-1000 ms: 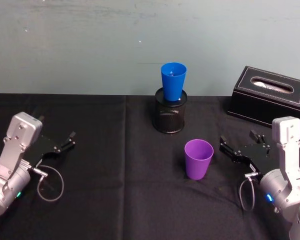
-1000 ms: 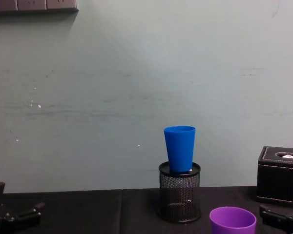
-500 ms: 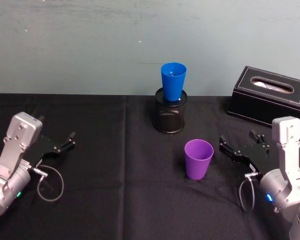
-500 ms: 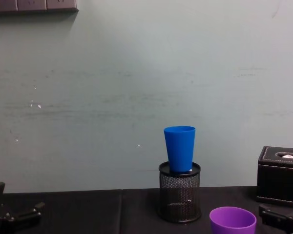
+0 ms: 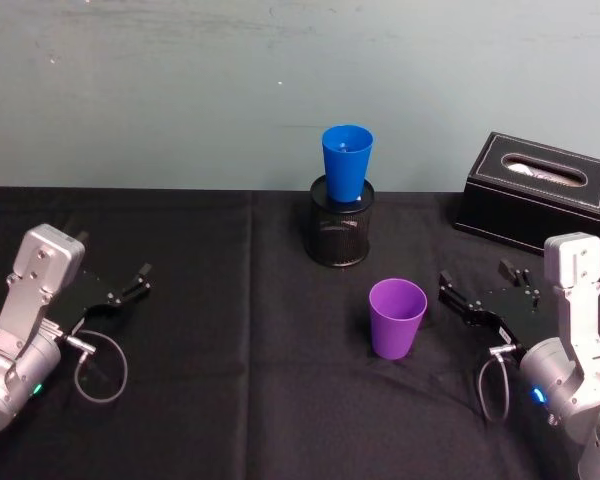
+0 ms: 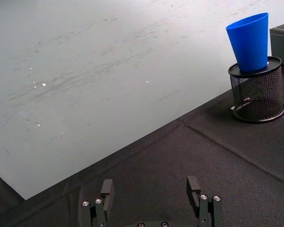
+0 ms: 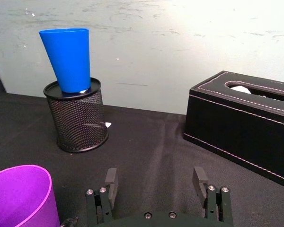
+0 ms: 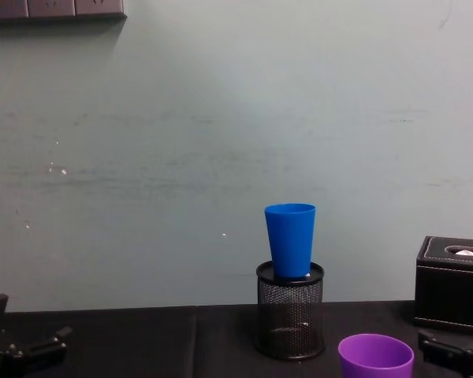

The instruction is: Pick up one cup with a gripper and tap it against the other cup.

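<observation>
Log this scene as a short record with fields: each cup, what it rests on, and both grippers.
purple cup: upright on the black tablecloth, mouth up, not held
blue cup: upright, standing on the closed top of the black mesh holder, behind the purple cup
right gripper: open, low over the table, just right of the purple cup, not touching it
left gripper: open, low at the table's left side, far from both cups
tissue box: black, at the back right
</observation>
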Motion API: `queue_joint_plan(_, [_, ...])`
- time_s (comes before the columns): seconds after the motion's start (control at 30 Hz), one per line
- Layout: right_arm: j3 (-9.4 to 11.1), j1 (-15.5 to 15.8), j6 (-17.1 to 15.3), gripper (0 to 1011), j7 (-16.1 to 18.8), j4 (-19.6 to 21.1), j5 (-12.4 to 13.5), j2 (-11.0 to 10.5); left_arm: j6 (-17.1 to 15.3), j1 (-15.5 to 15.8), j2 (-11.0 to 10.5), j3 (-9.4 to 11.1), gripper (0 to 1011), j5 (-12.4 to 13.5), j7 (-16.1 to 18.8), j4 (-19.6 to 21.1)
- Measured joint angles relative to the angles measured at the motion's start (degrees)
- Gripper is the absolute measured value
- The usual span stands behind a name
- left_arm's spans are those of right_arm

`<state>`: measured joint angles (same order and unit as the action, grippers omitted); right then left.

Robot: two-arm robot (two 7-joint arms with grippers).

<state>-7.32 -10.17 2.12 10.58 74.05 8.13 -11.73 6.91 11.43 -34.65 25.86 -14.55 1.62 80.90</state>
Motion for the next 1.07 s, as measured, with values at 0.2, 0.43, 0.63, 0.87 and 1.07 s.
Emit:
queue_joint_plan(0.2, [0.0,0.0,0.0,1003,0.0,0.0,0.0,0.0,0.0,0.0,0.0,0.0,1012,0.0,0.0,0.0])
queue_joint_plan(0.43, [0.0,0.0,0.0,1003,0.0,0.0,0.0,0.0,0.0,0.0,0.0,0.0,1011,0.0,0.0,0.0])
queue_joint_plan(0.63, [0.0,0.0,0.0,1003,0.0,0.0,0.0,0.0,0.0,0.0,0.0,0.0,1011,0.0,0.0,0.0])
queue_joint_plan(0.87, [0.0,0.0,0.0,1003,0.0,0.0,0.0,0.0,0.0,0.0,0.0,0.0,1011,0.0,0.0,0.0])
queue_joint_plan(1.07, [0.0,0.0,0.0,1003,0.0,0.0,0.0,0.0,0.0,0.0,0.0,0.0,1011,0.0,0.0,0.0])
